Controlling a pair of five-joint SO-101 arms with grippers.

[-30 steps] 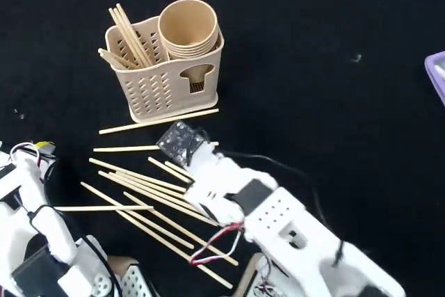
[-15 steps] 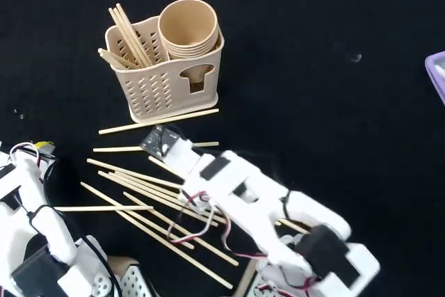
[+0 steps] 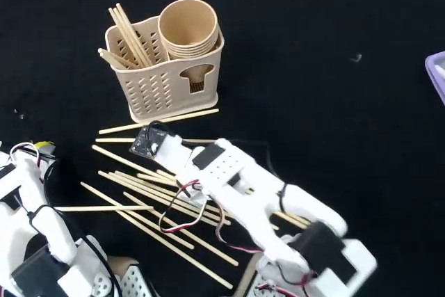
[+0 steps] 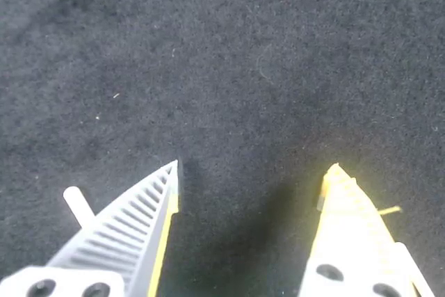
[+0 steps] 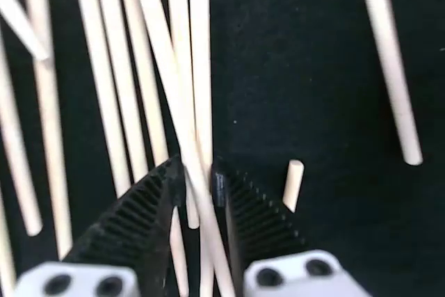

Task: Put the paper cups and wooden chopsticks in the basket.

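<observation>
**Black table seen from above, with two wrist views.** The basket is standing upright toward the far edge, left of the middle. A stack of cups is sitting in its right compartment. A bundle of chopsticks is leaning in its left compartment, with the ends sticking out above the rim.

The loose sticks are lying flat between the basket and the near edge. Most are fanning out in a crossing pile. One is lying just in front of the basket's foot, apart from the pile, and another is lying toward the near left corner, with its right end crossing the pile.

The right arm is stretching from the near edge across the pile, with its wires hanging over the sticks. The right gripper is pointing down at the far end of the pile, near the basket but not touching it. In the right wrist view its black ribbed jaws are standing almost together and pinching the loose sticks. A slanted stick is passing through the narrow gap beside a straighter one. It cannot be told whether both are being gripped.

The left arm is resting at the near left corner. The left gripper is pointing at bare black cloth, with its jaws gaping wide and nothing between them.

A purple object is showing at the right edge.
</observation>
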